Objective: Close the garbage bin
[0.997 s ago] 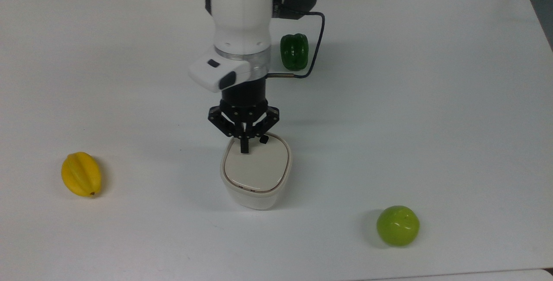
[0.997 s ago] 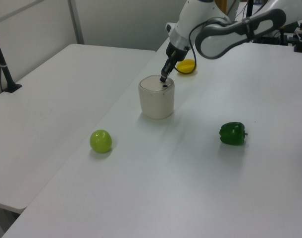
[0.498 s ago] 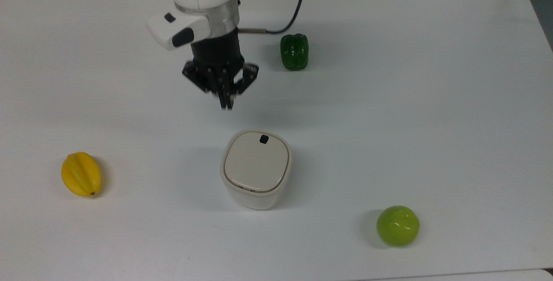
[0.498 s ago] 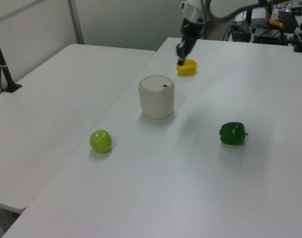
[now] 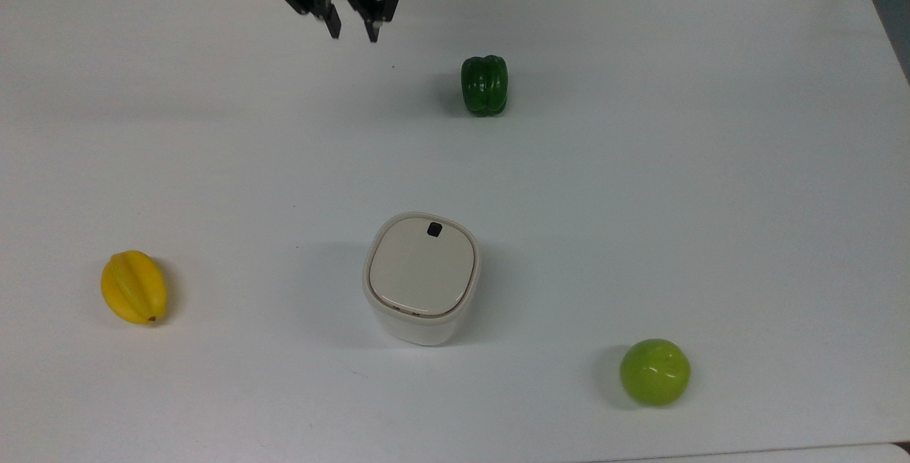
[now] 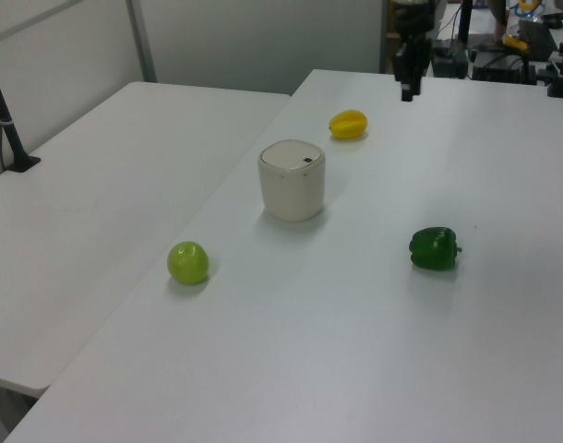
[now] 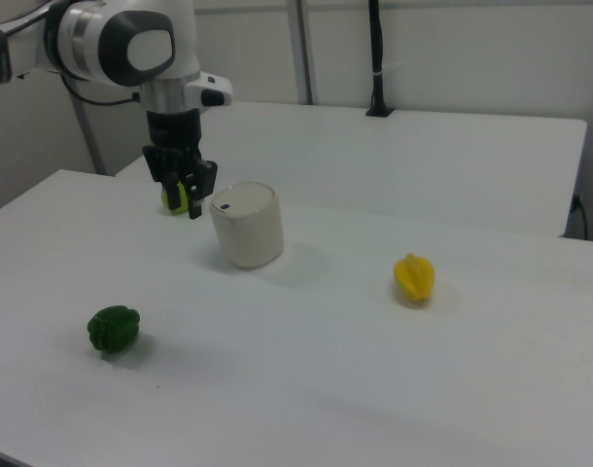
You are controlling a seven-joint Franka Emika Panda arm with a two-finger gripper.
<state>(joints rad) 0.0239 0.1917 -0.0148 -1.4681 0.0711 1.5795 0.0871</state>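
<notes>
One bin (image 5: 422,278) is sitting at frame centre, lid flat, apparently closed; I am holding the gripper (image 5: 352,28) at upper left, jaws slightly parted and empty, clear of it.

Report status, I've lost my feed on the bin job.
Gripper open, empty, high above the table's far edge in the top view. Garbage bin lid flat, shut. Nothing near it; green pepper, starfruit, green apple apart.
</notes>
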